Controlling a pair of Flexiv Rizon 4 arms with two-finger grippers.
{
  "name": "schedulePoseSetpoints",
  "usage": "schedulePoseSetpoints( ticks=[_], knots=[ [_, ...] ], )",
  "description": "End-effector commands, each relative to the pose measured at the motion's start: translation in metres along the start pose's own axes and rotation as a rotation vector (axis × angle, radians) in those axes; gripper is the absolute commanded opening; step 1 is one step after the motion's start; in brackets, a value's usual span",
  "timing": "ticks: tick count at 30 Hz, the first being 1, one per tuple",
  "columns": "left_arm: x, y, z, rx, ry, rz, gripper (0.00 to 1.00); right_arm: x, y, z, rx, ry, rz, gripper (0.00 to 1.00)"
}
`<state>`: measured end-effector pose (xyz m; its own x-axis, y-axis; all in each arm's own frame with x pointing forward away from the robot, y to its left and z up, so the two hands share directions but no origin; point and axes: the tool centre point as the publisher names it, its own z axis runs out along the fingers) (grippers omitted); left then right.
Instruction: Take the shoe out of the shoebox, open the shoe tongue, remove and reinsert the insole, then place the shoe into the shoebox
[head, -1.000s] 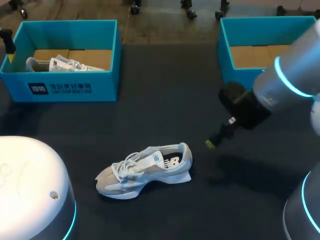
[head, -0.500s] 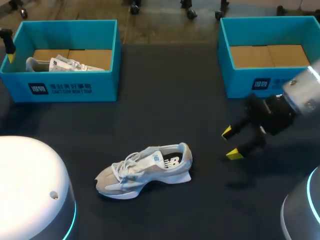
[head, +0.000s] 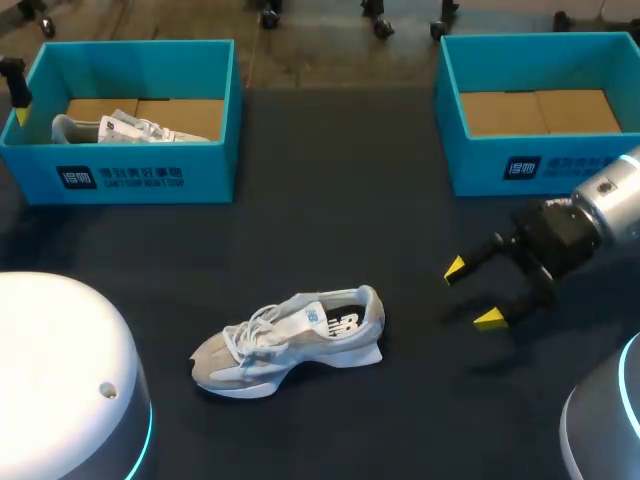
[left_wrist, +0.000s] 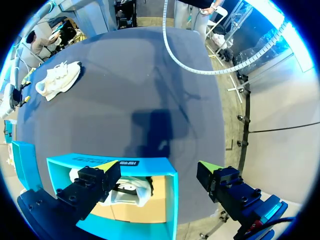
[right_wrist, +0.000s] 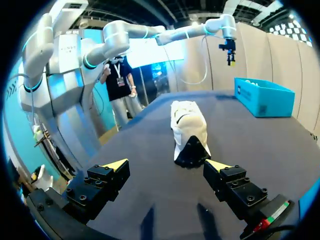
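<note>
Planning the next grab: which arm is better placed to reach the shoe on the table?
Right, probably. The right gripper is open and sits beside the shoe, pointing at its heel. The left gripper hangs open over the left box, far from the shoe.

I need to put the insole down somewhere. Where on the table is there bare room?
The widest bare strip of table lies between the left shoebox and the right shoebox, running down to the shoe. Also free: the patch between the left shoebox and the shoe. Tighter on the shoe's heel side, where the right tool hangs open.
</note>
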<state>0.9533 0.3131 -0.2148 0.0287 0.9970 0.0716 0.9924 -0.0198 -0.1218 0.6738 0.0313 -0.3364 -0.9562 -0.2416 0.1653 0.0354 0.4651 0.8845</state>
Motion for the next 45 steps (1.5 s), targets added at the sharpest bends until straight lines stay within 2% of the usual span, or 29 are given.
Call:
schedulePoseSetpoints(
  ticks=[1,5,7,20,24,28,30,42,45],
  knots=[
    [0.0,0.0,0.0,-0.001,0.002,0.001,1.0,0.009,-0.009,0.006,-0.048,-0.113,-0.001,1.0],
    [0.0,0.0,0.0,-0.001,0.002,0.001,1.0,0.007,-0.013,0.008,-0.061,-0.122,-0.008,1.0],
    [0.0,0.0,0.0,-0.001,0.002,0.001,1.0,0.001,-0.018,0.012,-0.061,-0.071,0.014,1.0],
    [0.0,0.0,0.0,-0.001,0.002,0.001,1.0,0.001,-0.018,0.012,-0.061,-0.071,0.014,1.0],
    [0.0,0.0,0.0,-0.001,0.002,0.001,1.0,-0.009,-0.025,0.022,-0.09,-0.13,0.015,1.0],
    [0.0,0.0,0.0,-0.001,0.002,0.001,1.0,-0.019,-0.027,0.03,-0.116,-0.137,-0.026,1.0],
    [0.0,0.0,0.0,-0.001,0.002,0.001,1.0,-0.024,-0.029,0.036,-0.084,-0.15,-0.004,1.0],
    [0.0,0.0,0.0,-0.001,0.002,0.001,1.0,-0.024,-0.029,0.036,-0.084,-0.15,-0.004,1.0],
    [0.0,0.0,0.0,-0.001,0.002,0.001,1.0,-0.035,-0.027,0.046,-0.082,-0.152,0.041,1.0]
  ],
)
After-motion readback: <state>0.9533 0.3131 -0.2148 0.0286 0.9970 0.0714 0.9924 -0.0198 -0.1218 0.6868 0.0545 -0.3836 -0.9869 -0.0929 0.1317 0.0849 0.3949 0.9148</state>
